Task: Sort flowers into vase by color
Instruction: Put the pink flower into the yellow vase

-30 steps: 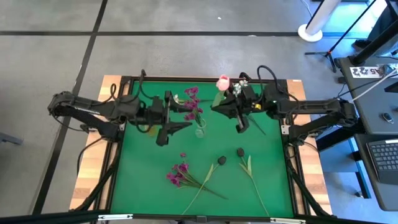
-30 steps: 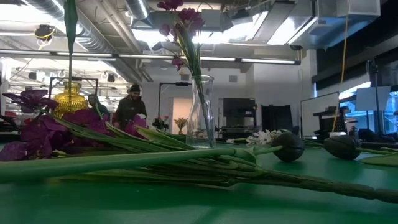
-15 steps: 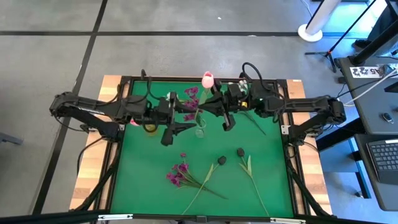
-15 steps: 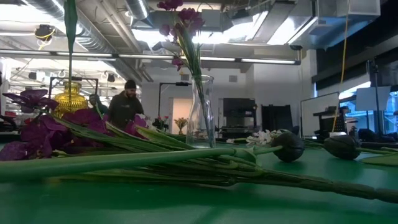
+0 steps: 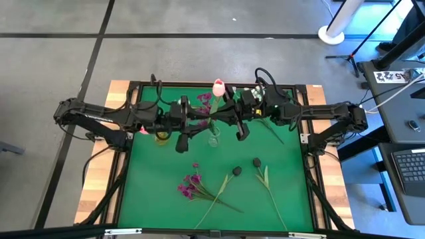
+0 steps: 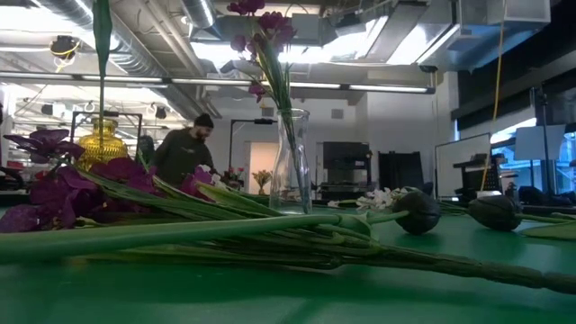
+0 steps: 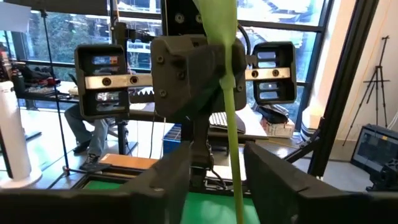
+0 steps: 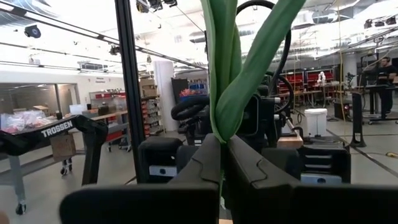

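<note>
Both arms have closed in: right pincer (image 5: 234,114) clamps the light, bendy pink-headed green-stemmed flower (image 5: 218,87) mid-stem; left pincer (image 7: 214,163), half-open, straddles it.

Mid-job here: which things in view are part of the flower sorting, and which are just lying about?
Job: pink flower, held in the shut right gripper; left gripper, open around its stem; glass vase with magenta sprigs; gold vase; magenta bunch and dark-headed flowers on the mat.
Lying about: person beyond the table; tripod; white roll.
</note>
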Motion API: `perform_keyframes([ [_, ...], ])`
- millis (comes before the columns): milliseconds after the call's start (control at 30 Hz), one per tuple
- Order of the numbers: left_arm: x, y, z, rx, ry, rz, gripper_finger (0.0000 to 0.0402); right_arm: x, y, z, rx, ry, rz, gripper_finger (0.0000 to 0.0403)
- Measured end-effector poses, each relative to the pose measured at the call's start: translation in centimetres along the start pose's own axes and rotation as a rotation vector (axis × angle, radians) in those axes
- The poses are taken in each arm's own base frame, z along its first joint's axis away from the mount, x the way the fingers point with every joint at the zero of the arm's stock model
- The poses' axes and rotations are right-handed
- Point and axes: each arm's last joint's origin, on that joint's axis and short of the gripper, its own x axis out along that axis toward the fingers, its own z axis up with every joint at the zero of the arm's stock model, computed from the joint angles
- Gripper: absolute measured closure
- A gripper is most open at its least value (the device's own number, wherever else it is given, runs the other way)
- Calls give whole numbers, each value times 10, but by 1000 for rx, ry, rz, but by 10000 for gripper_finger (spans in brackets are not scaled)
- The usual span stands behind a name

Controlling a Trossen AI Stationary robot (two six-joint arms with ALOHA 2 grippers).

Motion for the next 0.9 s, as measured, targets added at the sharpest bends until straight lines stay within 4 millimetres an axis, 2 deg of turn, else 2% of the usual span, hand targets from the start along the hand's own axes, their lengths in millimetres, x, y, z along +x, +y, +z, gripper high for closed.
perform_keyframes([
  [267, 0, 0, 0, -2, 0, 2, 388, 0, 0, -2, 7, 21, 6, 393],
  [500, 0, 0, 0, -1, 2, 2, 398, 0, 1, -2, 10, 29, 41, 332],
  [633, -4, -4, 1, 1, 7, -15, 399, 0, 3, -3, 12, 48, 132, 286],
  [767, -15, -9, 8, 14, -2, -45, 400, -2, 7, -3, 46, 78, 251, 236],
  [900, -37, -11, 24, 12, -58, 6, 401, -8, 12, 2, 86, 138, 293, 191],
])
